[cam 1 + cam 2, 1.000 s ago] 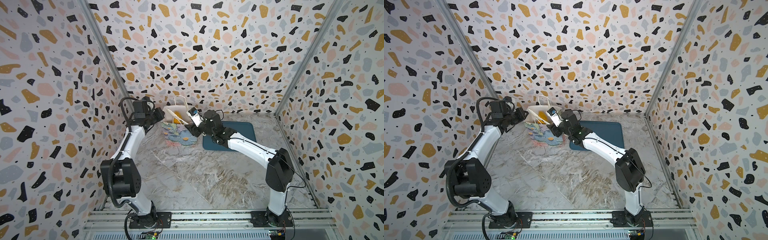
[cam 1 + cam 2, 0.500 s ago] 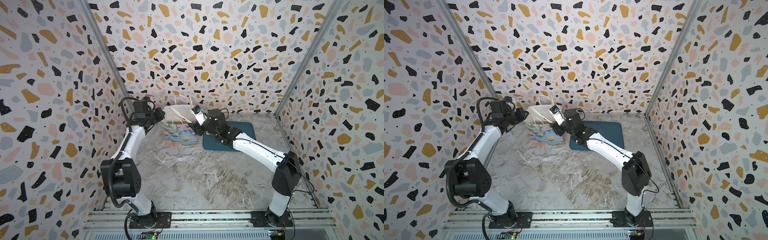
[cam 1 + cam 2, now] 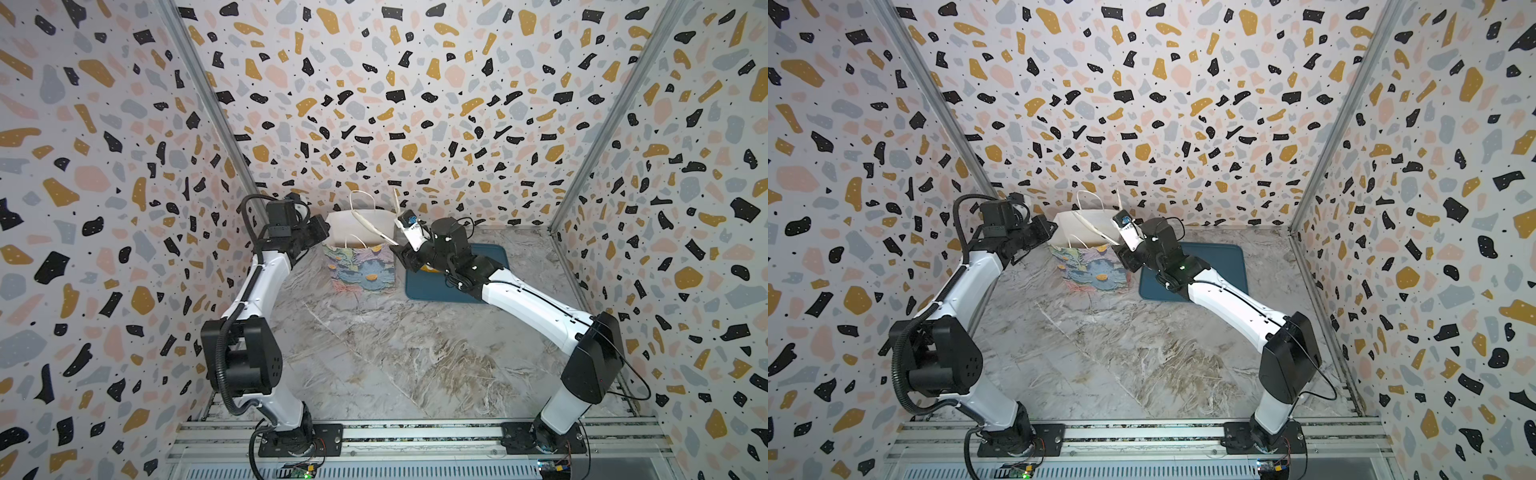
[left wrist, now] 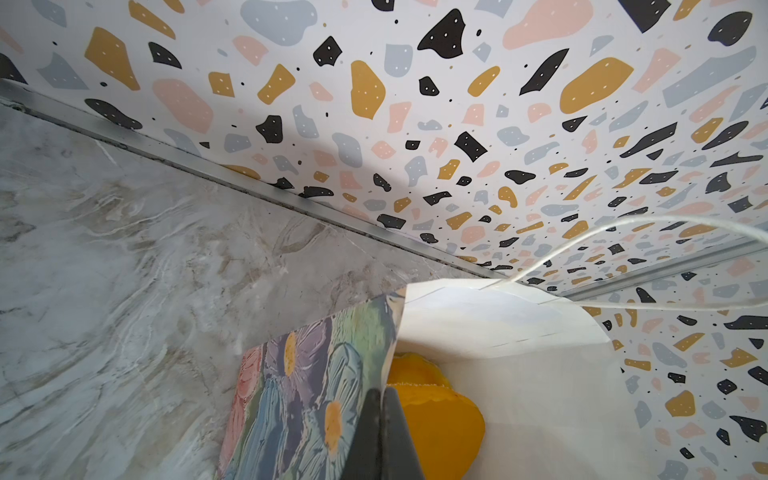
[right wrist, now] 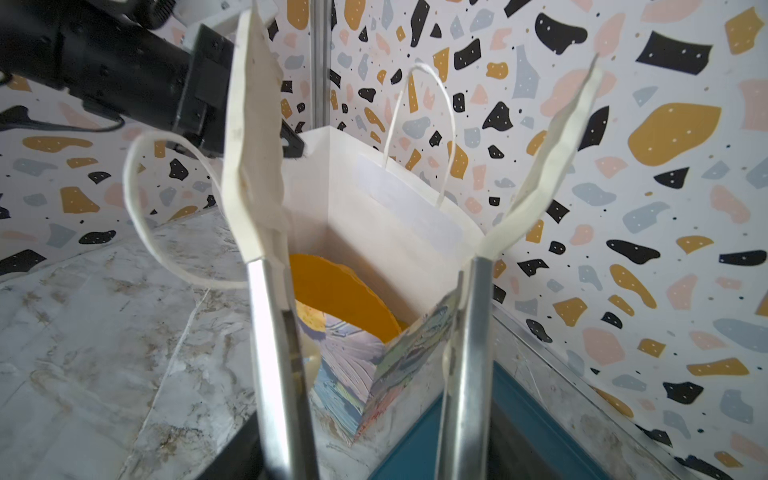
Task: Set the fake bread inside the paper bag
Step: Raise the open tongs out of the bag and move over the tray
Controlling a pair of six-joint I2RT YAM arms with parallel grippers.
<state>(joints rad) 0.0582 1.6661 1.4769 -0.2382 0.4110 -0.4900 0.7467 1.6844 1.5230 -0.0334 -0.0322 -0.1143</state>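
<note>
The paper bag stands upright at the back, flowered outside and white inside. My left gripper is shut on the bag's left rim. Orange fake bread lies inside the bag. My right gripper hangs over the bag's right corner. Its long white fingers are spread open with nothing between them. A sliver of orange shows under the right wrist, too hidden to identify.
A flat dark-teal tray lies just right of the bag, partly under the right arm. The bag's cord handles stick up near the fingers. The back wall stands close behind the bag.
The right gripper has drawn back to the right from the bag's mouth, with its fingers a little wider. The bag still stands upright. The left arm has held still.
</note>
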